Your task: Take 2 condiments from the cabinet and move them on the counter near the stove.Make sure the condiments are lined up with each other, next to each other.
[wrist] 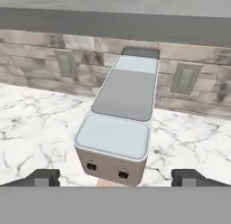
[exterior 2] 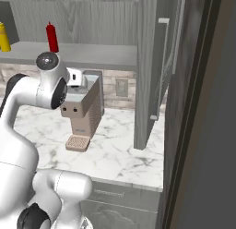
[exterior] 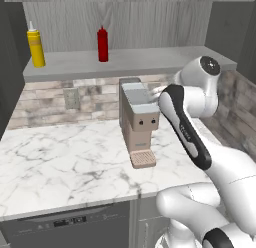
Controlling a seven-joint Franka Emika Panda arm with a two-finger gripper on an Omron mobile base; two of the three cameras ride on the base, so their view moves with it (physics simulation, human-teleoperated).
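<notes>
Our hand [wrist: 115, 178] hangs spread and empty above the coffee machine [wrist: 118, 128] on the bench [exterior: 60, 157]. Both upright condiments, yellow bottle [exterior: 35, 44] and red bottle [exterior: 102, 44], stand higher up on the cabinet shelf [exterior: 130, 59], well apart.

arm: white Franka Panda arm with dark joints [exterior: 187, 134], rising from the lower right of the left base view, bending at a raised elbow, forearm reaching forward and to the left
wrist: round white wrist joint with a dark cap [exterior 2: 47, 62], held high
hand: pitched forward and downward
gripper: two-finger gripper with small dark tips [wrist: 115, 178]
fingers: left fingertip [wrist: 43, 177] and right fingertip [wrist: 189, 177] stand far apart
jaws: spread wide, nothing between them
contact: touching nothing
</notes>
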